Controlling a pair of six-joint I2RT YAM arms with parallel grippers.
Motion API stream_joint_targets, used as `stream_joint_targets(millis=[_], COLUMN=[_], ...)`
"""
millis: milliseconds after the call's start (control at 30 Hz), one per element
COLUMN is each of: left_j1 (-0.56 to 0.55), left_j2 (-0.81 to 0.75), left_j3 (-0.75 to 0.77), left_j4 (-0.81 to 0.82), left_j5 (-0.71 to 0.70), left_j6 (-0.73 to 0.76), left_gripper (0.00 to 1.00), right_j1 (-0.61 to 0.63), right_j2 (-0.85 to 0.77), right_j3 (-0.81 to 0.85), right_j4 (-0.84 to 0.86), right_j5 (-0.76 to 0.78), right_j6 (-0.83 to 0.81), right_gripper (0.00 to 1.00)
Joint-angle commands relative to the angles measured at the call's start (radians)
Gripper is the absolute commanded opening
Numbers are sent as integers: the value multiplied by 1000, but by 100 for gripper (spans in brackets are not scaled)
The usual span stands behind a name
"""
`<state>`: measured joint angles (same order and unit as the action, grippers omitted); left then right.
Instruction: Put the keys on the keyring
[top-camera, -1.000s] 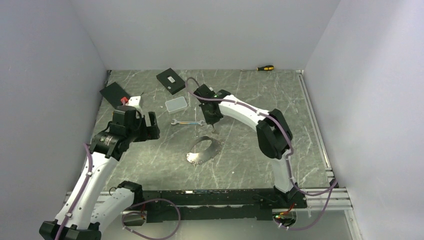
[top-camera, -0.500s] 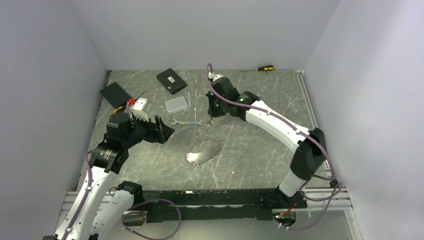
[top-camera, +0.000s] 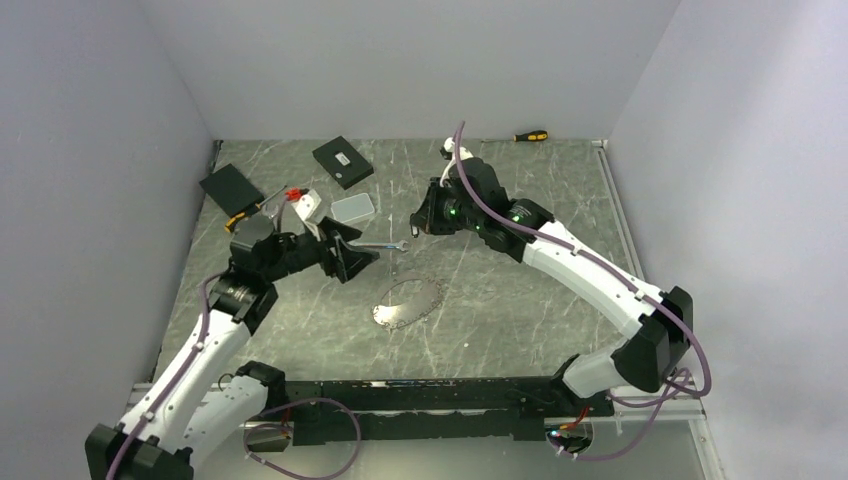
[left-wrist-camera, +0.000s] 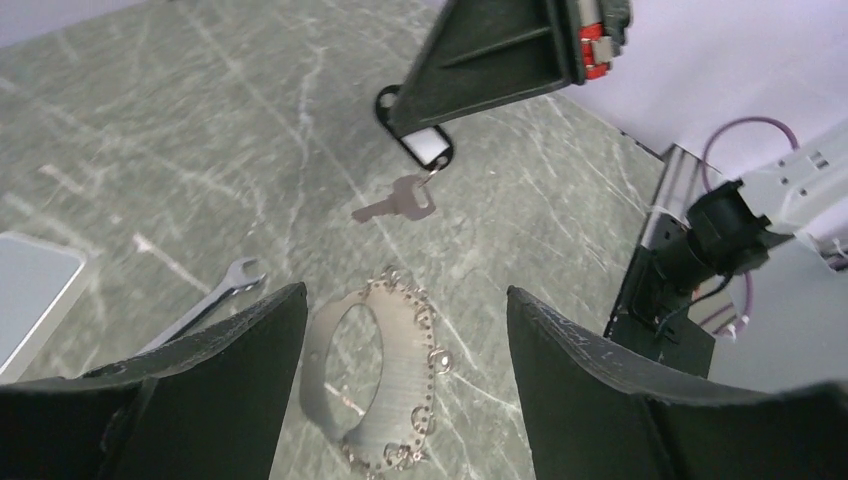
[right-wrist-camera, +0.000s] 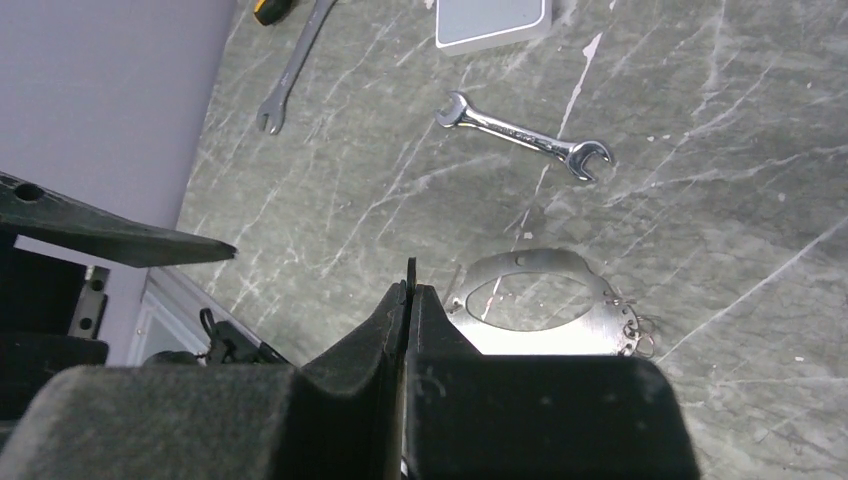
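The keyring (top-camera: 408, 300) is a flat silvery oval plate with small wire rings along one edge, lying mid-table; it also shows as the keyring (left-wrist-camera: 400, 385) and the keyring (right-wrist-camera: 560, 310). My right gripper (top-camera: 418, 226) hangs behind it, shut on a black tag with a white window (left-wrist-camera: 427, 150). A silver key (left-wrist-camera: 395, 203) dangles from that tag above the table. In the right wrist view the gripper (right-wrist-camera: 410, 290) shows only a thin black edge between its fingers. My left gripper (top-camera: 356, 258) stands open and empty, just left of the keyring, and the left gripper (left-wrist-camera: 400, 300) frames it.
A silver wrench (top-camera: 380, 245) lies between the grippers, behind the keyring. A pale flat box (top-camera: 353, 208) and two black boxes (top-camera: 342, 161) (top-camera: 230, 188) sit at the back left. A yellow-and-black screwdriver (top-camera: 530, 135) lies by the back wall. Another wrench (right-wrist-camera: 290, 75) lies far left.
My left arm has swung right toward the keyring and its jaws have narrowed a little. My right arm has risen well up, still shut on the tag.
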<state>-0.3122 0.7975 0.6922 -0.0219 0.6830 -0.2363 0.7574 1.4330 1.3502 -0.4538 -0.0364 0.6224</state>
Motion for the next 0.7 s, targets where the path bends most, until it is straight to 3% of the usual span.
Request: stream_joint_targets(millis=[0, 467, 667], left_j1=[-85, -302, -341], left_j2=[71, 226, 262], left_j3=[25, 91, 108], left_j4=[150, 160, 170], left_j5=[70, -19, -111], left_j6=[104, 291, 334], left_gripper=[78, 64, 51], right_j1=[6, 8, 8], right_j2=[-48, -130, -139], right_j3=[-17, -93, -94], right_j4=[39, 58, 59], right_j5=[-18, -58, -65], right_j6=[37, 7, 2], right_gripper=[0, 0, 0])
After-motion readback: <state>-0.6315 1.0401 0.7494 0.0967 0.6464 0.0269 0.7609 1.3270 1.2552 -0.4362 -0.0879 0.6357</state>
